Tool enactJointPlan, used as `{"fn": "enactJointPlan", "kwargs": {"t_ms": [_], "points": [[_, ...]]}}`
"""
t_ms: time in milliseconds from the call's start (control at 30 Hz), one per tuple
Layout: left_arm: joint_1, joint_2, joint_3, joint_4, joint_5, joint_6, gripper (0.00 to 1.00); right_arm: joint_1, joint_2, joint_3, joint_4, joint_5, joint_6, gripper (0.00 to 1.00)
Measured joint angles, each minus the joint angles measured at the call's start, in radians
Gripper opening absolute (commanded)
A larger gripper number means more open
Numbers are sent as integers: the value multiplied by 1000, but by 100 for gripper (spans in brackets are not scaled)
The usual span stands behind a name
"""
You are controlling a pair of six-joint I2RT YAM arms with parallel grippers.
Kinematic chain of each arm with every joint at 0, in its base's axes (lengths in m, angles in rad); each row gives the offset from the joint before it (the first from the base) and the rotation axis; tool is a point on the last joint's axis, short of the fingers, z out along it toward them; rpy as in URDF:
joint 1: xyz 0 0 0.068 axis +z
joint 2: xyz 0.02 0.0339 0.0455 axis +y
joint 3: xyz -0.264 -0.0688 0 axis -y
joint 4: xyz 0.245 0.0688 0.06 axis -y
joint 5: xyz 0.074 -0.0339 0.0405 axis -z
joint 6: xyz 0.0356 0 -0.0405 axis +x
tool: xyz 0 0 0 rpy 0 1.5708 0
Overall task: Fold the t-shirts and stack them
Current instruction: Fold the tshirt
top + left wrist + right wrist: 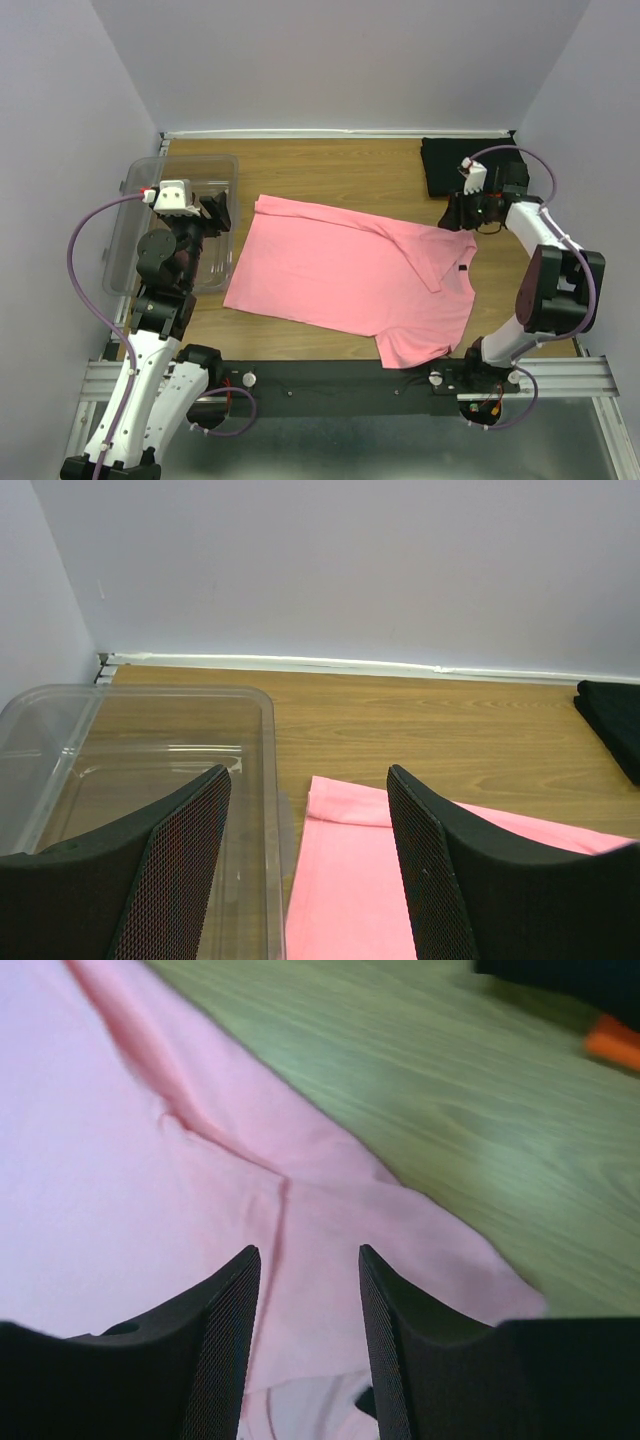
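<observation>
The pink t-shirt point(340, 275) lies spread across the middle of the desk point(330, 170), its collar toward the right edge. A black t-shirt point(450, 165) sits folded in the far right corner. Folding the pink one looks barely begun. The right gripper point(305, 1255) hangs over the shoulder by the collar, jaws parted with nothing pinched. The left gripper point(308, 772) is wide open and empty, by the clear tub point(190, 158) near the shirt's far left corner. Next, the right one alone probably needs to move left and adjust the folded far edge.
</observation>
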Motion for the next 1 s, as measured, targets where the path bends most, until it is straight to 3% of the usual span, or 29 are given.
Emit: {"fn": "enactJointPlan", "kwargs": {"t_ms": [367,1000], "points": [[0,0,0,-1,0,1,72,108,230,118,-50,-107,-24,52],[0,0,0,-1,0,4,72,128,317,130,-68,-119,-19,49]]}}
